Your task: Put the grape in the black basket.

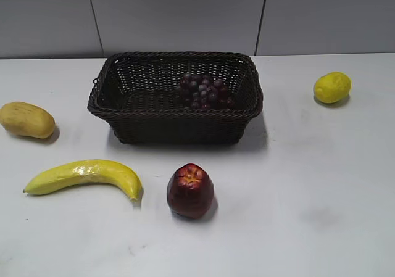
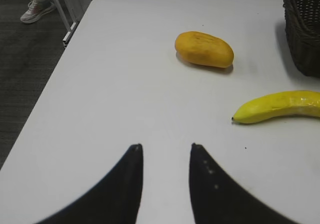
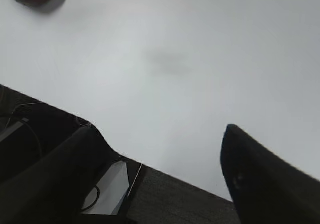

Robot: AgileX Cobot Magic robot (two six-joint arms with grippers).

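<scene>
The grape (image 1: 203, 92), a bunch of small dark red-purple grapes, lies inside the black basket (image 1: 123, 107), toward its right half. The basket stands at the back middle of the white table; its corner shows in the left wrist view (image 2: 302, 29). Neither gripper shows in the exterior view. My left gripper (image 2: 165, 146) is open and empty over bare table at the left front. My right gripper (image 3: 160, 131) is open and empty above the table's front edge, far from the basket.
A dark red apple (image 1: 191, 190) stands in front of the basket. A banana (image 1: 83, 175) lies front left, also in the left wrist view (image 2: 277, 107). A yellow-orange mango (image 1: 26, 119) (image 2: 204, 49) lies far left. A lemon (image 1: 332, 87) sits back right.
</scene>
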